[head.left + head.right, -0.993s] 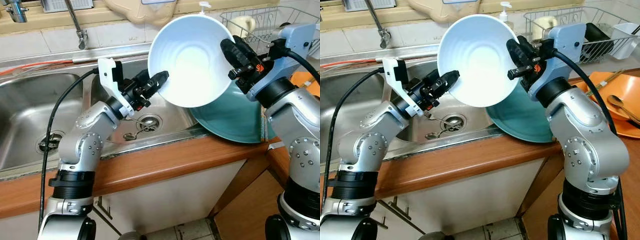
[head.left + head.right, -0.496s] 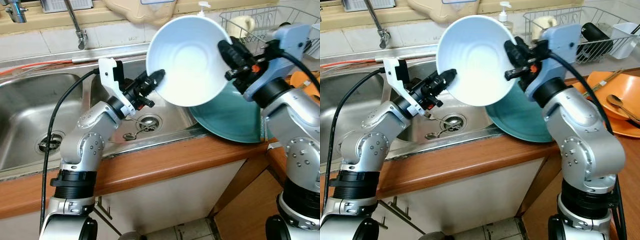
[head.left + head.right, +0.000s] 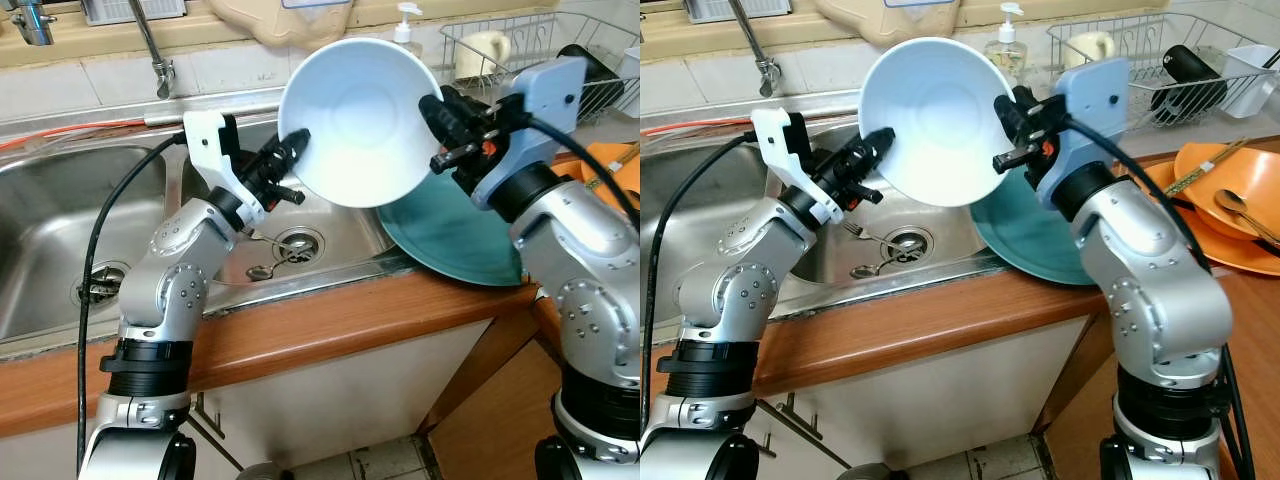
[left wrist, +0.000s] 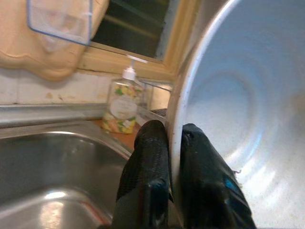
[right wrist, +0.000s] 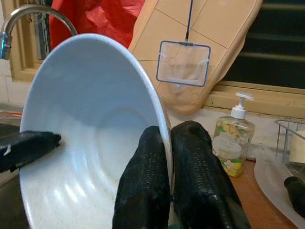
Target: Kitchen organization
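Observation:
A large white bowl (image 3: 350,120) is held in the air above the right sink basin, its hollow facing me. My left gripper (image 3: 296,152) is shut on its left rim and my right gripper (image 3: 437,110) is shut on its right rim. In the left wrist view the black fingers (image 4: 151,157) pinch the rim of the white bowl (image 4: 238,109). In the right wrist view the fingers (image 5: 190,162) clamp the bowl's edge (image 5: 95,143). A big teal plate (image 3: 455,235) leans on the sink's right edge behind my right arm.
The steel sink (image 3: 60,230) has a spoon (image 3: 262,270) beside the drain (image 3: 298,243). A faucet (image 3: 152,45) stands behind. A wire dish rack (image 3: 1185,60), a soap bottle (image 3: 1005,50) and orange plates with utensils (image 3: 1230,200) sit at the right. A wooden counter edge (image 3: 330,330) runs in front.
Both grippers have carried the bowl to the left, tipping its hollow more toward me. The soap bottle behind it has come into sight.

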Tool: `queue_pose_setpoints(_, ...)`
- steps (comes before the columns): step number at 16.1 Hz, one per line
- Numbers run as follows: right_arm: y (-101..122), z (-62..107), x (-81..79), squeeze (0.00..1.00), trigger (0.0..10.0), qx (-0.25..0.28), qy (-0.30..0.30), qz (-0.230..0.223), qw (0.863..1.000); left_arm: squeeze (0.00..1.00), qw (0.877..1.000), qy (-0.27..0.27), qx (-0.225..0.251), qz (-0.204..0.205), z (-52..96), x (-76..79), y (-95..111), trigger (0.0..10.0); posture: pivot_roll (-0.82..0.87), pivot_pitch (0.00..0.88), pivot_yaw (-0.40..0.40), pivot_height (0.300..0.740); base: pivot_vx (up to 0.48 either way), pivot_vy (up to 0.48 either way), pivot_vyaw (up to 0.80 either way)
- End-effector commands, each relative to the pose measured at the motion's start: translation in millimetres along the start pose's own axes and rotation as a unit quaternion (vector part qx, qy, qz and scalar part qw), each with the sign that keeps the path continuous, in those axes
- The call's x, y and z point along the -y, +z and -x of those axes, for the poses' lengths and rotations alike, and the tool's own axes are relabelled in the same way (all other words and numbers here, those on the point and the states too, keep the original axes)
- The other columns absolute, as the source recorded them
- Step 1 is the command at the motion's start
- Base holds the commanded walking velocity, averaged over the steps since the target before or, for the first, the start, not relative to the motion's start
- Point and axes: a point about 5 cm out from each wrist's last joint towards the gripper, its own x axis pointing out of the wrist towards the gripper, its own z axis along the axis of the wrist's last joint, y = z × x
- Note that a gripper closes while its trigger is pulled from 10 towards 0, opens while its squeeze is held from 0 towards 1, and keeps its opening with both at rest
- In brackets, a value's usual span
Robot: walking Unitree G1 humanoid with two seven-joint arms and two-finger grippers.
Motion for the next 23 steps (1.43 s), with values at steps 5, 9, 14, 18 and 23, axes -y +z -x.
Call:
queue_pose_setpoints(5, 5.1, 0.0, -4.5, 1.00, 10.0, 0.020, 0.017, 0.002, 1.000, 0.00, 0.998, 0.049, 0.024, -0.027, 0.8, -11.9, 14.3, 0.0, -0.06, 0.000, 0.088, 0.740, 0.000, 0.000, 0.00)
queue_pose_setpoints(9, -3.1, 3.5, -15.5, 0.00, 10.0, -0.018, 0.075, 0.034, 0.996, 0.00, 0.988, 0.135, 0.021, -0.073, 3.6, -34.9, 17.4, 0.0, -0.06, 0.000, 0.079, 0.740, 0.000, 0.000, 0.00)
queue_pose_setpoints(14, -26.5, 15.4, -23.6, 0.00, 10.0, -0.102, 0.140, 0.086, 0.981, 0.00, 0.961, 0.178, -0.114, -0.178, -0.5, -60.0, -13.5, 0.0, -0.08, 0.000, 0.091, 0.740, 0.000, 0.000, 0.00)
queue_pose_setpoints(18, -41.4, 27.5, -32.2, 0.00, 10.0, -0.150, 0.190, 0.102, 0.965, 0.00, 0.942, 0.159, -0.216, -0.199, -7.2, -63.6, -53.2, 2.6, -0.08, 0.000, 0.094, 0.740, 0.000, 0.000, 0.00)
queue_pose_setpoints(23, -49.7, 30.8, -29.4, 0.00, 10.0, -0.182, 0.184, 0.113, 0.960, 0.00, 0.919, 0.139, -0.313, -0.195, -2.2, -64.9, -84.8, 10.0, -0.09, 0.000, 0.097, 0.740, 0.000, 0.000, 0.00)
